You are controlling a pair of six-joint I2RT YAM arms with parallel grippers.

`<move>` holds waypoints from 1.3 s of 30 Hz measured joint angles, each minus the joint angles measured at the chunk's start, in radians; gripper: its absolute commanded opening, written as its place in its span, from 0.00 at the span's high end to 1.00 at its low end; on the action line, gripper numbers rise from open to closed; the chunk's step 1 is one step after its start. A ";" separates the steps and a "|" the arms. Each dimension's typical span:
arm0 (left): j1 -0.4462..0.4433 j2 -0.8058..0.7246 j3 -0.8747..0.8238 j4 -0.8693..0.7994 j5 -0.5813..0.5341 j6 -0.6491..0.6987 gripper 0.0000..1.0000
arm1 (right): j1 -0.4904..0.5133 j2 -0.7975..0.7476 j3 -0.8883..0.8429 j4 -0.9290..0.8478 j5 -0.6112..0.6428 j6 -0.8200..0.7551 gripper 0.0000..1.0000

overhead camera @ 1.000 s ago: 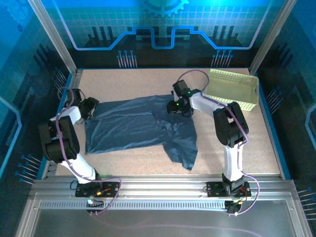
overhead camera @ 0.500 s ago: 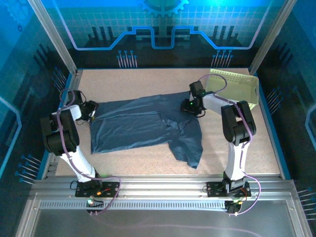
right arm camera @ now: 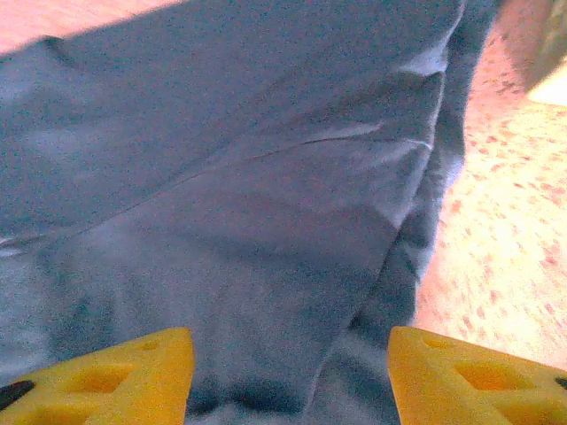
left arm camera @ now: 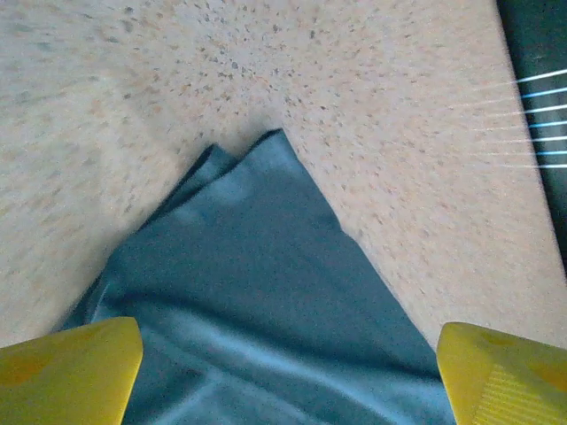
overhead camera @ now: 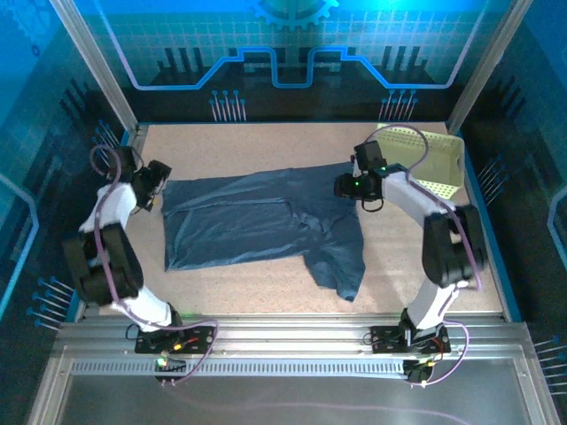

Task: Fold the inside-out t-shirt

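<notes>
I see the t-shirt (overhead camera: 266, 226) lying spread and wrinkled across the middle of the surface (overhead camera: 266, 146), with one flap reaching toward the near edge. My left pincer (overhead camera: 155, 186) sits at the shirt's left edge, jaws wide apart. In its wrist view a pointed corner of cloth lies flat between the yellow fingers (left arm camera: 71, 372), unheld. My right pincer (overhead camera: 347, 186) is over the shirt's far right edge, jaws apart and gripping nothing, near the basket (overhead camera: 434, 164).
</notes>
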 measured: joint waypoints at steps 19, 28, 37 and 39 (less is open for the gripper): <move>-0.106 -0.608 -0.566 -0.357 -0.220 -0.125 0.23 | 0.151 -0.577 -0.526 -0.074 -0.003 0.092 0.34; -0.108 -0.444 -0.622 -0.229 -0.186 -0.140 0.47 | 0.151 -0.577 -0.532 -0.053 -0.035 0.084 0.33; -0.108 -0.364 -0.580 -0.281 -0.222 -0.108 0.66 | 0.151 -0.576 -0.548 -0.074 -0.029 0.092 0.33; -0.108 -0.367 -0.580 -0.287 -0.226 -0.102 0.71 | 0.151 -0.575 -0.549 -0.099 -0.013 0.103 0.33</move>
